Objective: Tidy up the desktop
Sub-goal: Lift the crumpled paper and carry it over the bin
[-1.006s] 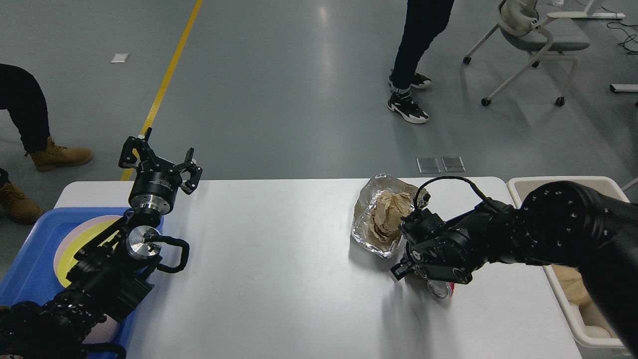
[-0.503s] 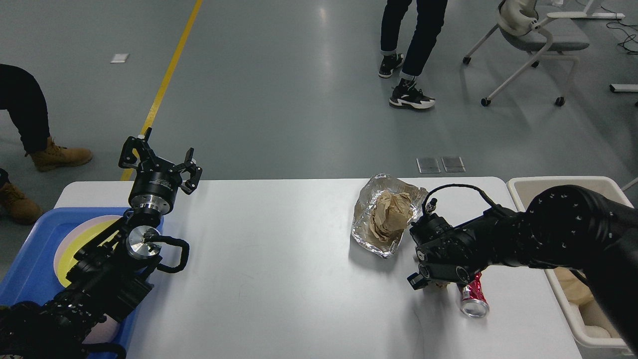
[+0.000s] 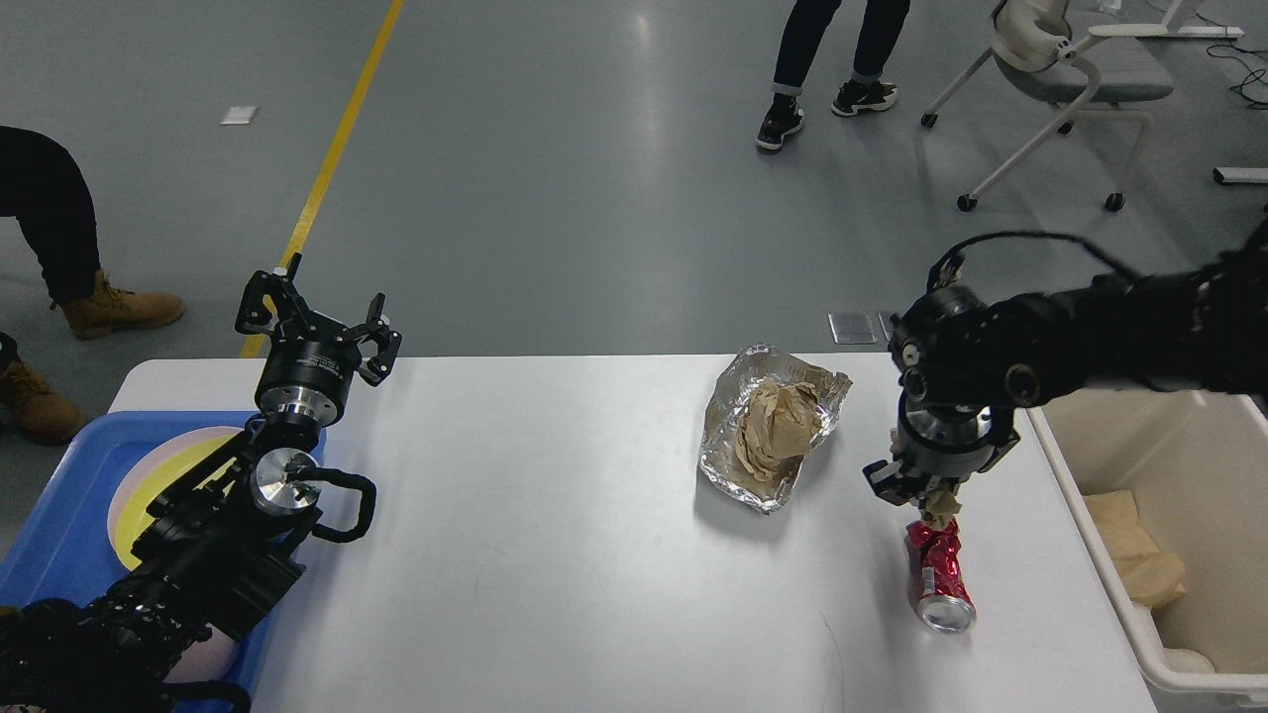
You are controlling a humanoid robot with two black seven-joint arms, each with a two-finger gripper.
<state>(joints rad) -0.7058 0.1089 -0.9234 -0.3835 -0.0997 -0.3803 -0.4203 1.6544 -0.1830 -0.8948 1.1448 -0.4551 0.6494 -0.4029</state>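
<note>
The white desktop (image 3: 545, 535) fills the lower part of the head view. A crumpled foil sheet (image 3: 721, 441) with a wad of brown paper (image 3: 775, 421) on it lies right of centre. A crushed red can (image 3: 938, 579) lies on its side near the right edge. My right gripper (image 3: 933, 492) points down just above the can's far end and is shut on a small scrap of brown paper (image 3: 942, 506). My left gripper (image 3: 319, 319) is open and empty, raised over the far left of the desktop.
A blue tray (image 3: 59, 535) with a yellow and pink plate (image 3: 163, 465) sits at the left edge. A cream bin (image 3: 1179, 555) holding brown paper stands at the right edge. People's legs and an office chair (image 3: 1065, 69) are on the floor beyond.
My right arm has risen and swung right, from low beside the foil to above the can, lifting a brown paper scrap. The can rolled out into view. The left arm has not moved.
</note>
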